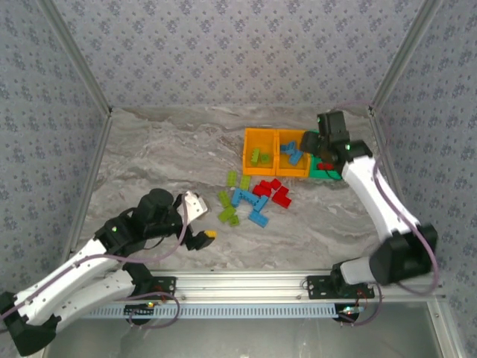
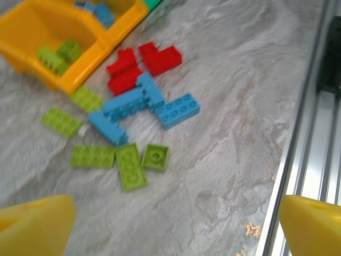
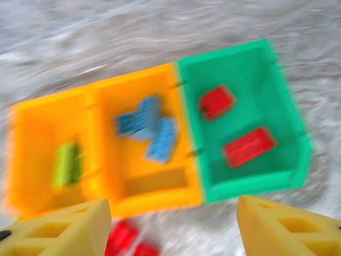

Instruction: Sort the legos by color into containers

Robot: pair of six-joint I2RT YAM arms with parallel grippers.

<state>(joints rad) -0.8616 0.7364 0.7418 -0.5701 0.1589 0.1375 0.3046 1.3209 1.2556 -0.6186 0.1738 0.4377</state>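
Marbled grey table (image 1: 149, 164) carrying bins and loose bricks.
Left orange bin (image 1: 259, 151), middle orange bin (image 1: 293, 154) and green bin (image 1: 325, 174) are sitting in a touching row toward the far right; red bricks (image 1: 274, 192), blue bricks (image 1: 242, 198) and lime bricks (image 1: 226, 214) are lying scattered just in front.

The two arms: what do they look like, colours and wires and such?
The left arm and right arm have white shells, black joints, small green lights and thin purplish cables. Their fingers are chunky yellow wedges, left and right alike.
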